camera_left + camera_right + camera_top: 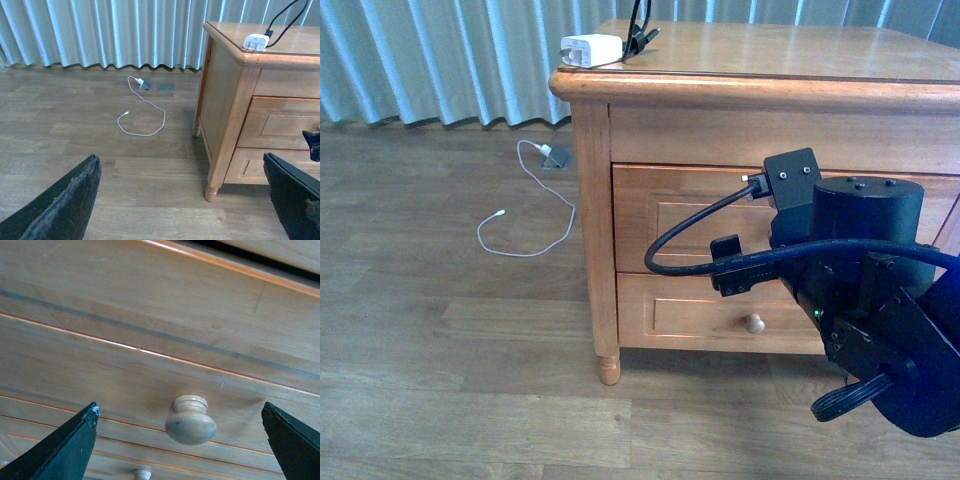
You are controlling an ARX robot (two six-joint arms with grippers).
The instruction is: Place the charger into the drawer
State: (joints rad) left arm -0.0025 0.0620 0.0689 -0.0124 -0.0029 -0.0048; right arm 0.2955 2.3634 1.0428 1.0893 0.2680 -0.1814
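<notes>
The white charger (592, 49) lies on the cabinet top at its front left corner, with its black cord (640, 35) looping behind it. It also shows in the left wrist view (256, 42). The upper drawer (670, 215) is shut. My right arm (850, 250) hangs in front of it and hides its middle. In the right wrist view my right gripper (182, 445) is open, and the drawer's round wooden knob (191, 421) sits between its fingers, untouched. My left gripper (182, 210) is open and empty above the floor, left of the cabinet.
A thin white cable (535, 215) lies on the wooden floor left of the cabinet, near a floor socket (556, 157). The lower drawer's knob (754, 323) shows under my right arm. Pleated curtains (440, 60) hang behind. The cabinet's front left leg (608, 368) stands on the floor.
</notes>
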